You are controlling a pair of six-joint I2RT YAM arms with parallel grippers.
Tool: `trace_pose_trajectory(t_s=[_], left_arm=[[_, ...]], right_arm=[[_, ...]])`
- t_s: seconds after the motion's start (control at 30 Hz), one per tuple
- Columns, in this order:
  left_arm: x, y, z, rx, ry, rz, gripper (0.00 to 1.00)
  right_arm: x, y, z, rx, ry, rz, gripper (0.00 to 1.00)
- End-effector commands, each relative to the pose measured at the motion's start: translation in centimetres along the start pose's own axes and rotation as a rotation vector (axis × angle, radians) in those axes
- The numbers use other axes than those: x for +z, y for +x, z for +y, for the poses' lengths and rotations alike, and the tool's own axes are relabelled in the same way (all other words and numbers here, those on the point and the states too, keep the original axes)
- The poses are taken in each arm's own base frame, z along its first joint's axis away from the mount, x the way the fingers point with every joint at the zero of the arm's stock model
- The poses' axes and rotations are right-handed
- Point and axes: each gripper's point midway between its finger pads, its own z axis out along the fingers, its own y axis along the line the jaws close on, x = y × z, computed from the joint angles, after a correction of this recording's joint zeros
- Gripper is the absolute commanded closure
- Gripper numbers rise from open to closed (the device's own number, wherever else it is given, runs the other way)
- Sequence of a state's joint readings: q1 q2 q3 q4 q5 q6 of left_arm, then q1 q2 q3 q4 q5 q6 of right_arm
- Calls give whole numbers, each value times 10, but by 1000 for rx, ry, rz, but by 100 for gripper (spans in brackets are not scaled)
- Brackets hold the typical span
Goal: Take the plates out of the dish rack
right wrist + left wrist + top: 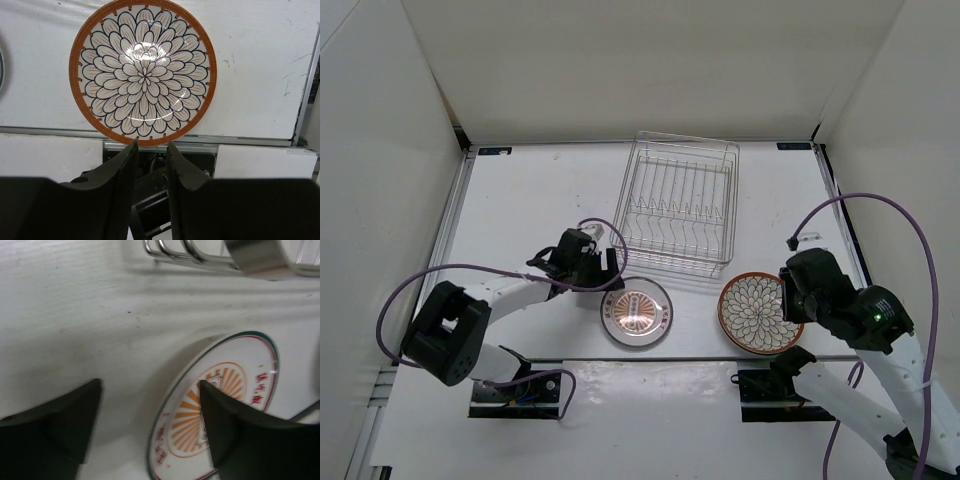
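Observation:
The silver wire dish rack (pixel 680 205) stands at the back centre of the table with no plates in it. The smaller plate (pixel 636 312) with the orange centre motif lies flat in front of it. My left gripper (pixel 608 268) hangs open just above that plate's left rim; in the left wrist view the plate (pixel 187 415) lies partly under the right finger, and the gripper (pixel 150 390) holds nothing. The larger petal-pattern plate (pixel 760 312) lies flat to the right. My right gripper (pixel 151 145) stands slightly open and empty well above the right rim of that plate (pixel 144 70).
White walls enclose the table on three sides. The rack's front wire (pixel 200 257) runs close ahead of the left gripper. A metal rail (pixel 240 142) marks the table's front edge under the right gripper. Purple cables (pixel 880 200) loop from both arms.

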State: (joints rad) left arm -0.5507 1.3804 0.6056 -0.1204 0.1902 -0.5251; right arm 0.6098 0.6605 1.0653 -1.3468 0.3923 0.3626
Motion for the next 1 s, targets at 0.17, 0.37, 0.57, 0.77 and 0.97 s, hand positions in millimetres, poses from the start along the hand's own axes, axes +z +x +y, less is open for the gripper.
trace_pose_trajectory(t_s=[0.17,0.37,0.57,0.77,0.97], left_arm=[[-36,-31,12,68,-244,-20,0],[-99,-60,-5,86,-349,-40,0],[-157,-58,-20,160,-322,-80,0],[-202,-38,24,324,-460,-94,0],[-191,4,76,376,-568,-79,0]], right_arm=[[15,-9,10,24,23,49,29],[41,-58,40,150,-9,-50,10],[88,-119,73,227,-11,-112,10],[155,-135,92,219,-51,1,10],[198,-161,101,216,-88,79,10]])
